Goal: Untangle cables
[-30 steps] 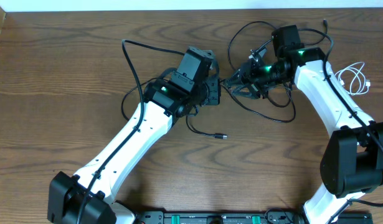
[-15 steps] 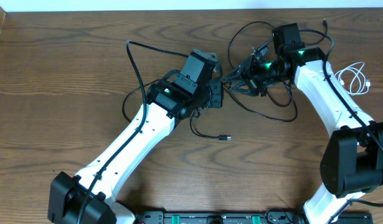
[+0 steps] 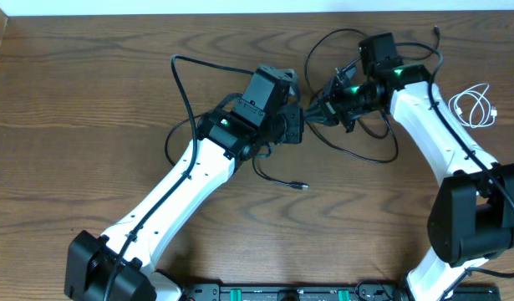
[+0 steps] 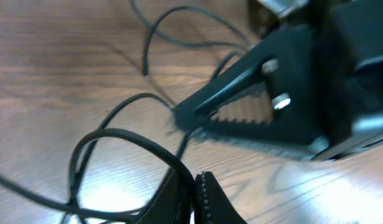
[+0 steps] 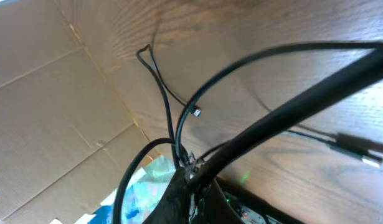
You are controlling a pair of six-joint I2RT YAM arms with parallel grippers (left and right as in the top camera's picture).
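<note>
Nothing legible in any view. No lettering, brand mark, number or sign to be made out on the white arm shells [image 3: 177, 184], the black cord [image 3: 294, 184], the white cord [image 3: 478, 104], the wooden table [image 3: 73, 109] or the brown cardboard [image 5: 60, 106]. Blue-and-green patch [image 5: 144, 177] low in the right wrist view too blurred to read.

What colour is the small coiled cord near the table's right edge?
The coiled cord is white; the overhead view shows it best.
</note>
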